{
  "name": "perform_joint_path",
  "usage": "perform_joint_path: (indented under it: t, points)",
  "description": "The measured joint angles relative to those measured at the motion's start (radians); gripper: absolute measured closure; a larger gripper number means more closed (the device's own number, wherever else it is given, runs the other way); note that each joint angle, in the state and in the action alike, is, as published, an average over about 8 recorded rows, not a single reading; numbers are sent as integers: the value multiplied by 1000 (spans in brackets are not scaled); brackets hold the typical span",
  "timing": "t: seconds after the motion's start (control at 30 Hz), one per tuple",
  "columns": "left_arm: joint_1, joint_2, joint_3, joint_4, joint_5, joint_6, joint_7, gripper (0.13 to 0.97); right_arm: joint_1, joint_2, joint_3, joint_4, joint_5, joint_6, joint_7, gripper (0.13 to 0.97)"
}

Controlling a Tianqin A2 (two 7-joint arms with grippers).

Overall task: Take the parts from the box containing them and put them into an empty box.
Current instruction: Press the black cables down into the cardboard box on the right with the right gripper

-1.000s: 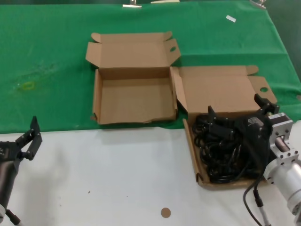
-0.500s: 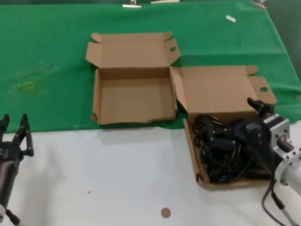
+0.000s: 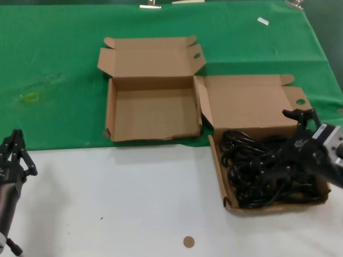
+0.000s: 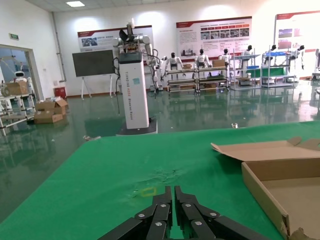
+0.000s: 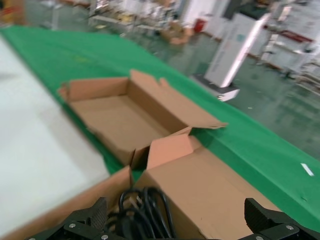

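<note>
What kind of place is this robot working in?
Probably a robotics lab or demo hall: wall posters, other robots by shelving, and a shiny floor beyond the green table.

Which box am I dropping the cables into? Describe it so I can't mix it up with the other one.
Start at the green cloth covering the far half of the table. Two open cardboard boxes sit along its near edge; take the empty box, the one nearer the robot's left. Its tray is bare, while the box containing them holds tangled black cables.
</note>
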Motion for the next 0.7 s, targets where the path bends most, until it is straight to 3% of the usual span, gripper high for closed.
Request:
perform_joint_path:
  t: [0.33, 0.7]
  points:
    - [0, 0, 0, 0, 0, 0, 0, 948, 62, 63, 83, -88, -169, -330, 11, 129]
    - [0, 0, 0, 0, 0, 0, 0, 953, 152, 51, 137, -185, -339, -650, -88, 129]
